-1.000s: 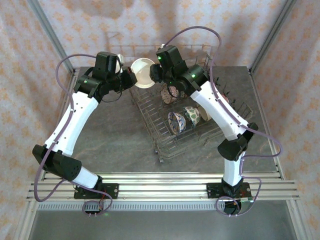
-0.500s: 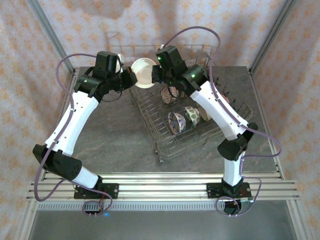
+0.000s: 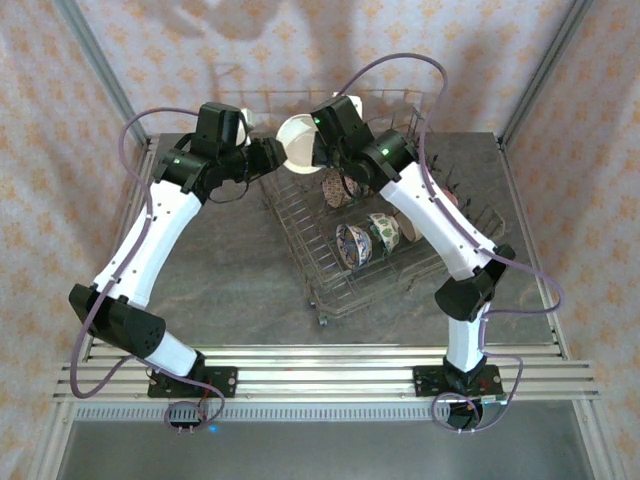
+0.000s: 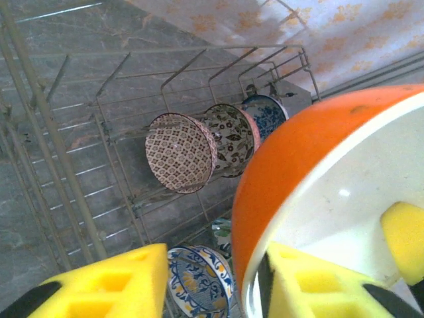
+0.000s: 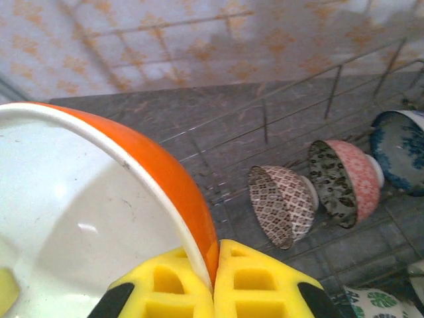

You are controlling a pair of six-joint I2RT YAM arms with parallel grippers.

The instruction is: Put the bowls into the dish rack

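Listener: Step in hand, please?

Describer: Mid-air handover above the far left end of the dish rack [image 3: 295, 215]. The right tool [image 5: 213, 278] is clamped on the rim of the orange bowl [image 5: 79, 199], with a yellow foam pad on each side of the wall. The left tool [image 4: 205, 291] stands open, one pad inside the bowl and the other clear of it.

Listener: Next move?

Describer: Probably the left arm backs away. The right arm then tips the bowl on edge between upright tines, beside the brown lattice bowl [image 4: 180, 152], pink floral bowl [image 4: 232, 139] and blue bowl [image 4: 265, 112] standing there.

Listener: Materials?

Describer: Glossy glazed ceramic, orange outside and cream-white inside, likely slippery. Thin grey wire rack. Grey, veined, stone-look worktop [image 3: 220, 260].
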